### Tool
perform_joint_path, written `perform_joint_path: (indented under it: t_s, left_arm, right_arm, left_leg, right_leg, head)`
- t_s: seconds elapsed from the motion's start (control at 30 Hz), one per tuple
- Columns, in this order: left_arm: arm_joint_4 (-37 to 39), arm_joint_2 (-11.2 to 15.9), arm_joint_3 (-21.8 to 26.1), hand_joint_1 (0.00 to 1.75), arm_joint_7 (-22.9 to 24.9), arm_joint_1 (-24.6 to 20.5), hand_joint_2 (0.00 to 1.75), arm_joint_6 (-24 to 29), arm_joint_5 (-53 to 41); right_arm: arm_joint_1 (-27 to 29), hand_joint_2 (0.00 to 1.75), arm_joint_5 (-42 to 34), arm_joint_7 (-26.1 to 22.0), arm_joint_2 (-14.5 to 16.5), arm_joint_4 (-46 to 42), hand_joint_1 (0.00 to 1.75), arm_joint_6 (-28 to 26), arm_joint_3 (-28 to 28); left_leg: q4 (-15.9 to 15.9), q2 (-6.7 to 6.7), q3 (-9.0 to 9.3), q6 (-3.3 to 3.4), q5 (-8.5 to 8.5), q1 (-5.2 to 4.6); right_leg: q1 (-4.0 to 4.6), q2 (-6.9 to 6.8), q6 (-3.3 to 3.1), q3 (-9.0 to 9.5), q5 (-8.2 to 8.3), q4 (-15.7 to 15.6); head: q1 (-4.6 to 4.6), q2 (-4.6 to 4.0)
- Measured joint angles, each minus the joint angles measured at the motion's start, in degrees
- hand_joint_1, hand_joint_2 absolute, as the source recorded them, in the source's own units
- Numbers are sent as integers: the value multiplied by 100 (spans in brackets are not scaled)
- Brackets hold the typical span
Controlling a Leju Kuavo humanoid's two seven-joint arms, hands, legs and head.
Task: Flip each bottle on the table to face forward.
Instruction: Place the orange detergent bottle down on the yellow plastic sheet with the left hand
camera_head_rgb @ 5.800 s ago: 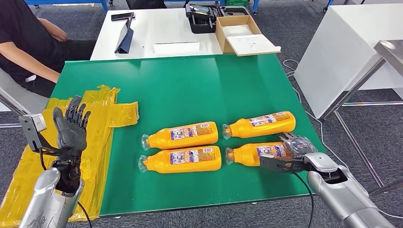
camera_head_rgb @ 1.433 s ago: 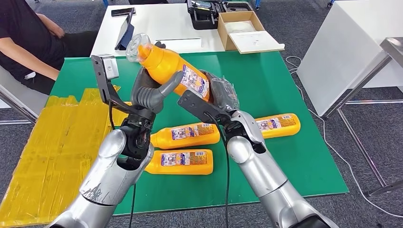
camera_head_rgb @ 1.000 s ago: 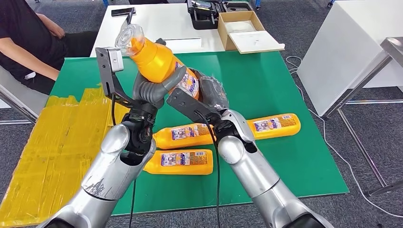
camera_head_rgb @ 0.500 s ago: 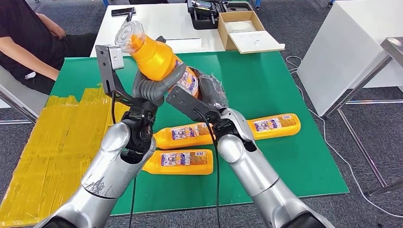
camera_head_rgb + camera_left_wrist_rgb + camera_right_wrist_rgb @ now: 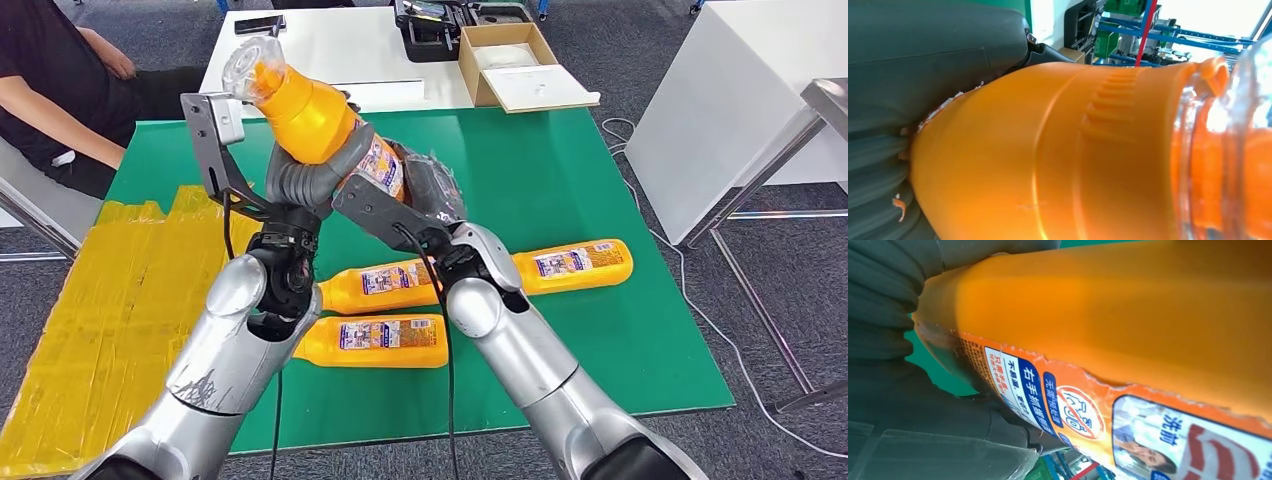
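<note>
While both hands share 1 load, items run as follows. Yellow plastic sheeting [image 5: 95,300]: flat across the green table's [image 5: 560,180] left side. Left hand [image 5: 305,185]: raised above the table, wrapped around the shoulder of the lifted orange bottle [image 5: 315,120], clear cap [image 5: 245,60] tilted up and leftward. Right hand [image 5: 425,190]: clamped on that bottle's labelled lower end. 3 orange bottles lying flat: middle bottle [image 5: 385,283], near bottle [image 5: 375,340], right bottle [image 5: 570,265]. Cardboard box [image 5: 520,65]: white table beyond.
</note>
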Motion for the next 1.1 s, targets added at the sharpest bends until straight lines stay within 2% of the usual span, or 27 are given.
perform_joint_path:
  t_s: [0.3, 0.37, 0.43, 0.5, 0.77, 0.87, 0.93, 1.0, 1.1]
  left_arm:
    - [-45, 8, 13, 175, 176, -20, 175, -101, -68]
    - [-45, 41, 20, 175, 293, -41, 175, -222, -25]
    - [-45, 110, 64, 175, 404, -54, 175, -388, 153]
    - [-46, 205, 162, 175, 463, -49, 175, -584, 390]
    - [-47, 293, 256, 175, 481, -34, 175, -744, 538]
    - [-145, 459, 473, 175, 484, -1, 175, -999, 509]
    - [-293, 772, 1024, 175, 430, 5, 175, -1150, 29]
    - [-402, 1168, 1688, 175, 328, 79, 175, -1192, -830]
    - [-421, 1453, 1966, 175, 263, 189, 175, -1057, -2101]
  right_arm:
    - [-31, 175, -90, 51, 0, 24, 175, 0, 28]
    - [-25, 175, -109, 102, -6, 25, 88, 6, 29]
    - [-15, 87, -73, 197, -32, 23, 1, 61, 48]
    - [-6, 0, 1, 300, -85, 22, 0, 209, 88]
    - [2, 0, 31, 346, -139, 23, 0, 366, 109]
    - [79, 0, 35, 337, -301, 27, 0, 603, 83]
    - [426, 0, 185, 284, -674, 14, 0, 824, -115]
    - [933, 0, 366, 203, -1180, -107, 0, 944, -483]
    - [1292, 0, 415, 145, -1566, -352, 0, 915, -822]
  left_leg:
    - [0, 0, 0, 0, 0, 0]
    - [0, 1, 1, 0, 0, 0]
    - [0, 3, 1, 0, 0, 0]
    - [0, 7, 2, 0, 0, 1]
    - [0, 9, 2, 0, 0, 2]
    - [0, 8, 2, 0, 0, 3]
    - [0, 4, 1, 0, 0, 3]
    - [0, 0, 0, 0, 0, 2]
    - [0, -5, -3, 0, 0, 1]
  right_leg:
    - [-1, 0, 0, -1, 0, 0]
    - [-1, 1, 0, -2, 0, 0]
    - [-1, 1, 0, -3, 0, 0]
    - [-2, 2, 0, -4, 0, 0]
    - [-2, 3, 0, -6, 0, 0]
    - [-2, 2, 0, -6, 0, 0]
    - [-1, 1, -1, -4, 0, 0]
    - [0, 0, -1, -4, -1, 0]
    - [-1, -1, -1, -5, -1, -1]
  head:
    - [0, 0]
    - [1, 0]
    - [-1, 0]
    - [1, 0]
    - [-2, 0]
    - [-2, 0]
    - [-1, 0]
    - [0, 0]
    - [2, 0]
